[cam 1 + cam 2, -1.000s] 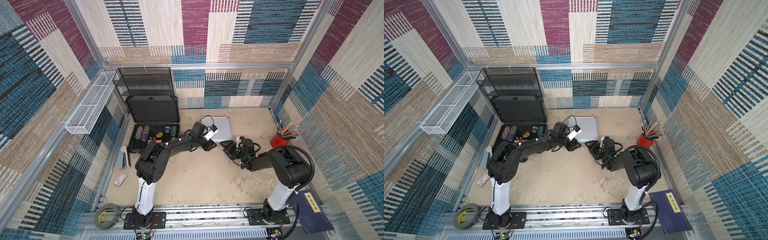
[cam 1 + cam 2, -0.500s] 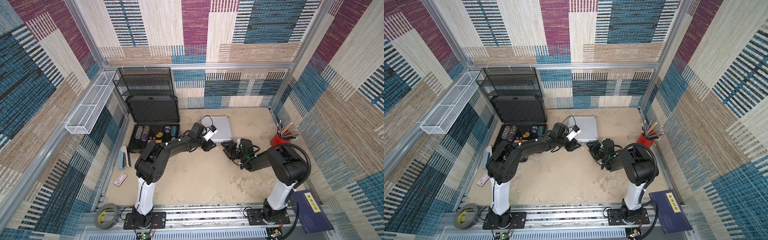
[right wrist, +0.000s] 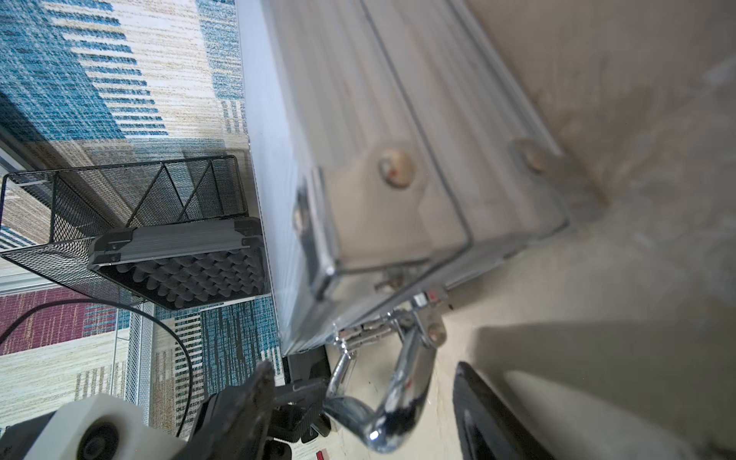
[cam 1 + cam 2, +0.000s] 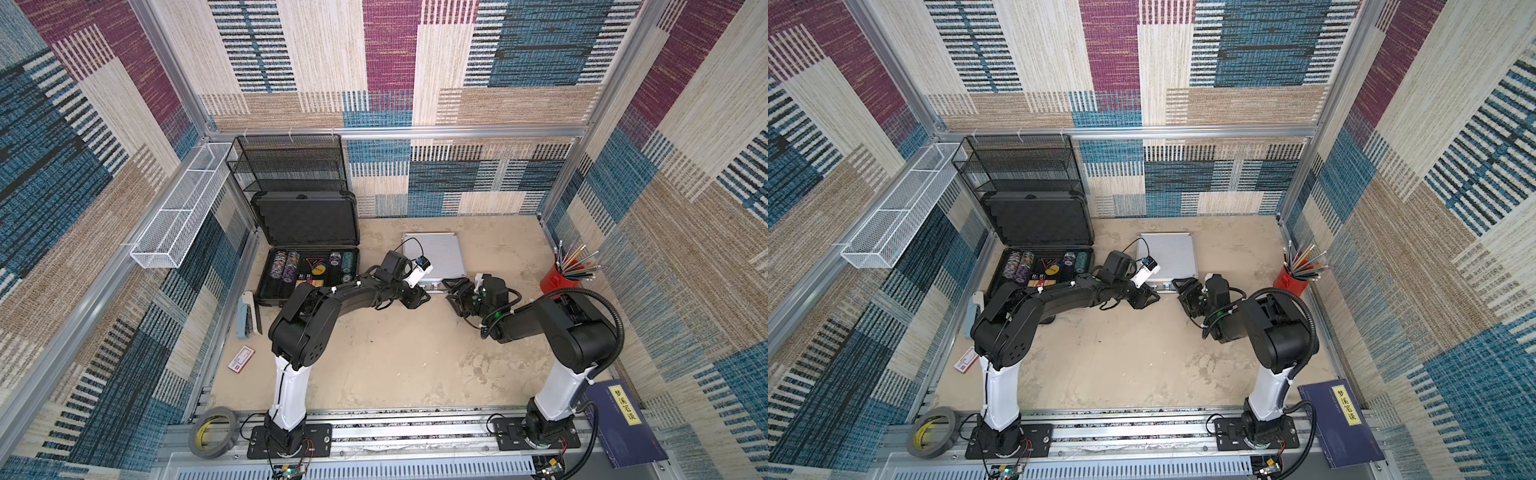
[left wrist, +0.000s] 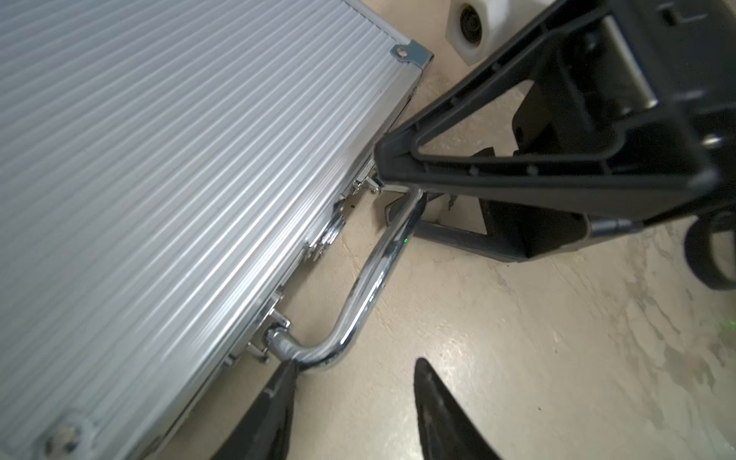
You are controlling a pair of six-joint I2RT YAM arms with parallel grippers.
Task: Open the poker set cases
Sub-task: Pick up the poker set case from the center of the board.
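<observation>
The large dark grey poker case (image 4: 307, 224) stands open at the back left, lid upright, chips showing in its base. The ribbed silver case (image 4: 436, 257) (image 5: 159, 179) lies flat and closed mid-table. Its chrome handle (image 5: 358, 302) (image 3: 402, 382) lies out from the near edge. My left gripper (image 4: 419, 297) (image 5: 354, 362) is open at the handle's left end, with one fingertip (image 5: 288, 370) touching the bend. My right gripper (image 4: 451, 291) (image 3: 362, 374) is open with the handle's right end between its fingers, and one finger (image 5: 398, 155) reaches the case's front latch area.
A black wire-mesh rack (image 4: 286, 162) stands behind the large case, beside a white wire basket (image 4: 178, 208) on the left wall. A red pencil cup (image 4: 555, 282) is at the right. A tape roll (image 4: 212, 432), a card (image 4: 241, 359) and a blue book (image 4: 623, 424) lie near the front.
My right gripper has edged slightly toward the silver case's front edge. The left gripper has moved slightly down and toward the front; both cases have stayed nearly still.
</observation>
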